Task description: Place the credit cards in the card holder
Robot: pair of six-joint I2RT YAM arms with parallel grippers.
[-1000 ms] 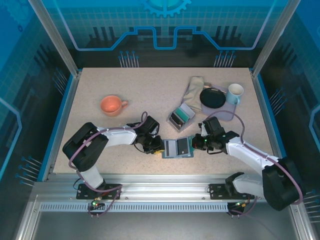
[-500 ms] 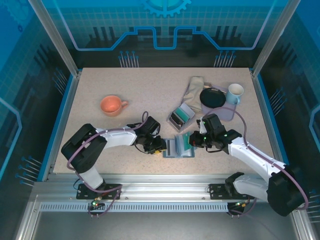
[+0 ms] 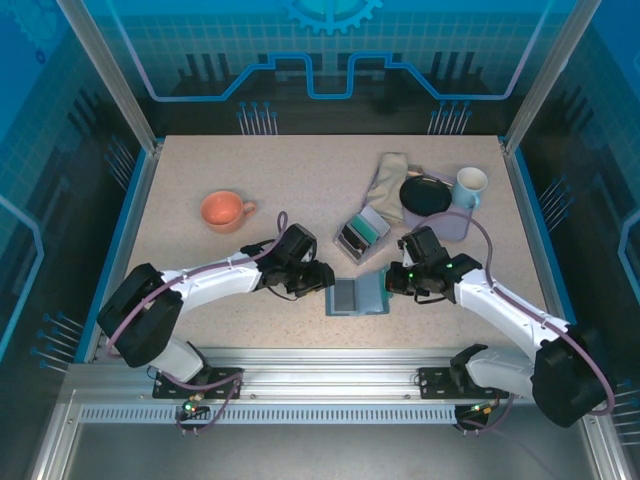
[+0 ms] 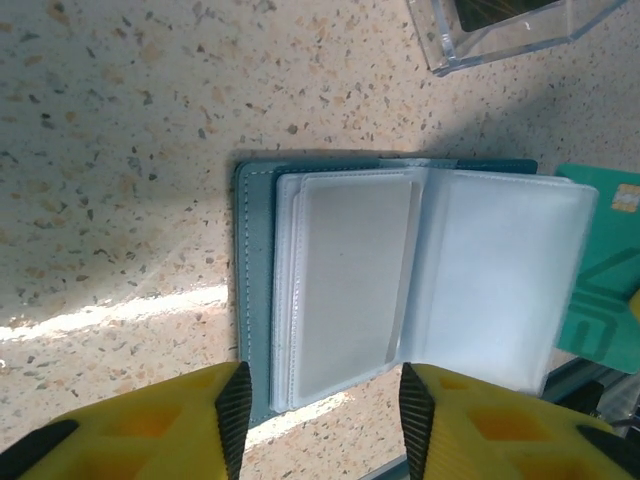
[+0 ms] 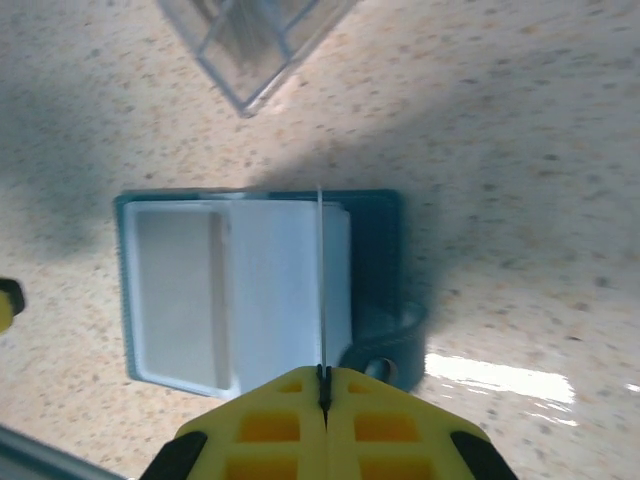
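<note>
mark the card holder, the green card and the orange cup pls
card holder (image 4: 350, 270): left wrist view, left clear sleeve.
green card (image 4: 605, 280): left wrist view, face showing past the sleeve.
orange cup (image 3: 222, 211): top view, inside of the bowl.

The table (image 3: 300, 180) is beige with dark speckles. The wallet (image 4: 255, 300) is slate-blue with pale stitching, and its inner sleeves (image 4: 350, 270) are milky white. The card (image 4: 600, 270) is teal-green with lighter line markings and a gold chip. The left gripper (image 4: 322, 400) and right gripper (image 5: 323, 378) are yellow with black edges. The cup (image 3: 222, 211) is orange, the plate (image 3: 425, 195) black, the mug (image 3: 470, 186) pale blue and the cloth (image 3: 388, 175) beige.
</note>
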